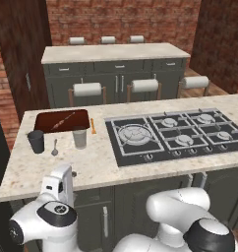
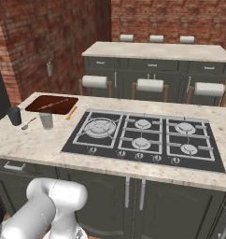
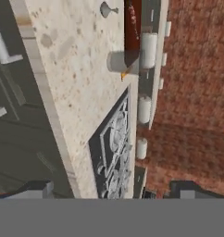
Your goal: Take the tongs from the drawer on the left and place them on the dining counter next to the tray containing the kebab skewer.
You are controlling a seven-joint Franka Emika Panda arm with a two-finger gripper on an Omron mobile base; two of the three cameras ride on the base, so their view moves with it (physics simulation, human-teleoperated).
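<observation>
The dark reddish-brown tray (image 1: 62, 120) lies at the far left of the beige dining counter (image 1: 96, 162), with the kebab skewer (image 1: 63, 119) diagonally across it. The drawer (image 2: 21, 172) under the counter's left end is shut, and its silver bar handle (image 2: 14, 165) faces me. No tongs are visible. My white hand (image 1: 60, 184) hangs just above the counter's front edge at the left. My gripper (image 3: 113, 190) is open, its fingertips (image 3: 38, 189) wide apart with nothing between them. In the rolled hand view the drawer handle (image 3: 3, 46) sits up left and the tray (image 3: 132, 28) sits near the top.
Next to the tray stand a dark cup (image 1: 36, 141), a small grey spoon (image 1: 55, 147), a grey cup (image 1: 79, 138) and a thin orange stick (image 1: 93, 126). The black gas hob (image 1: 175, 135) takes up the counter's right half. Stools (image 1: 87, 89) and a second counter (image 1: 116, 51) stand behind.
</observation>
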